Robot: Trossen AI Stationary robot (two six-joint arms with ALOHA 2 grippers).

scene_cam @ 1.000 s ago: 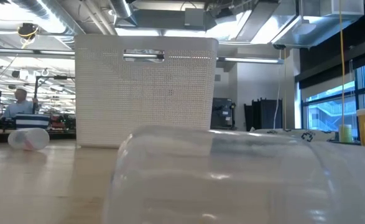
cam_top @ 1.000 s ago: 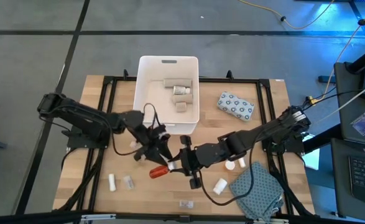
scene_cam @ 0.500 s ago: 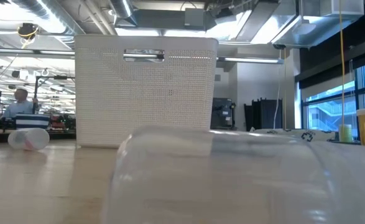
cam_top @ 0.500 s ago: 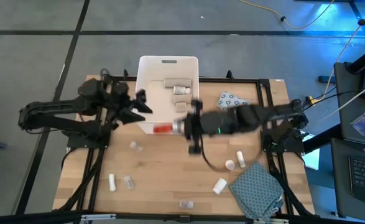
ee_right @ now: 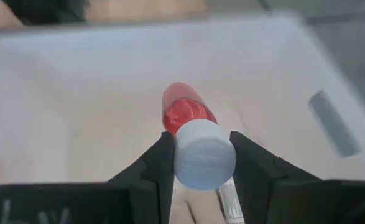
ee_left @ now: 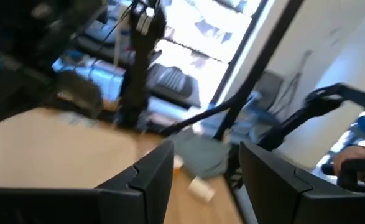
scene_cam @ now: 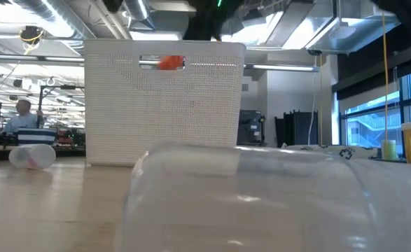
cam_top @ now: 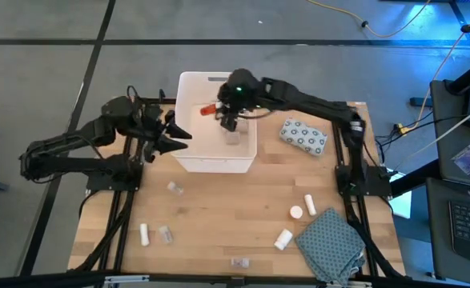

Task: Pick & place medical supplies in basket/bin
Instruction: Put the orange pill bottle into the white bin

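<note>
Your right tool [ee_right: 198,165] is clamped on the red bottle [ee_right: 185,112] above the bin [cam_top: 188,152]; your left tool [cam_top: 177,134] stands apart.

Grey floor [cam_top: 74,48] with dark seam lines runs all around the wooden table [cam_top: 218,216], and a yellow cable [cam_top: 355,18] snakes across it at about 1 o'clock. Over at 3 o'clock sits a dark desk with a keyboard [cam_top: 468,224], bathed in blue light. Looking level across the room, exposed silver ducts [scene_cam: 114,17] and strip lights line the ceiling, tall windows [scene_cam: 377,119] glow at the right, and a person [scene_cam: 23,115] sits far off at 9 o'clock.
</note>
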